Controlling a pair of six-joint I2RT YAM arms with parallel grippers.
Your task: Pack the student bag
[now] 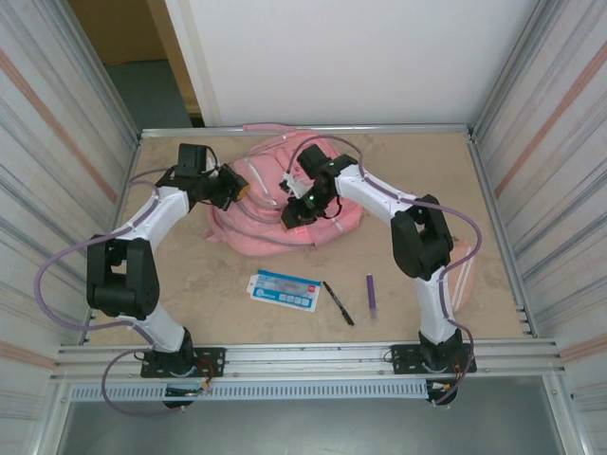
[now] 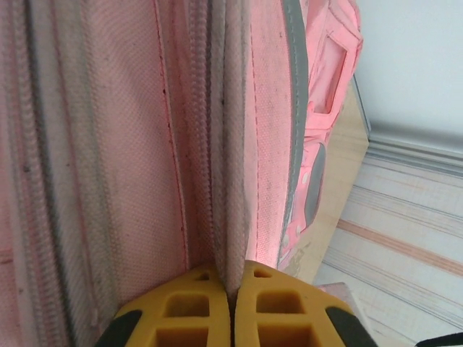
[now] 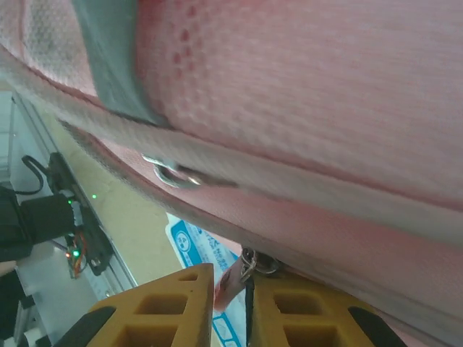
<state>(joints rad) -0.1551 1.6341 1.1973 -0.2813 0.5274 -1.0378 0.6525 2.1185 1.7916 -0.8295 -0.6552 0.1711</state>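
The left arm holds the student bag [image 1: 270, 156] at the back of the counter [image 1: 190, 275].
The left fingers [image 1: 230, 190] are pressed fully together on a fold of the bag's zippered edge; the bag lies mid-counter between the two arms; the right fingers [image 1: 294, 210], slightly open, sit loosely around a small metal zipper pull [image 3: 249, 264] on it; nearer the bases lie a blue-and-white card [image 1: 285, 290], a black pen [image 1: 338, 302] and a purple pen [image 1: 371, 295].

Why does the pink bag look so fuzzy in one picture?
Right wrist view: the student bag sits very close to the lens, so it blurs. Left wrist view: its weave looks sharper. Top external view: even light, soft shadows.
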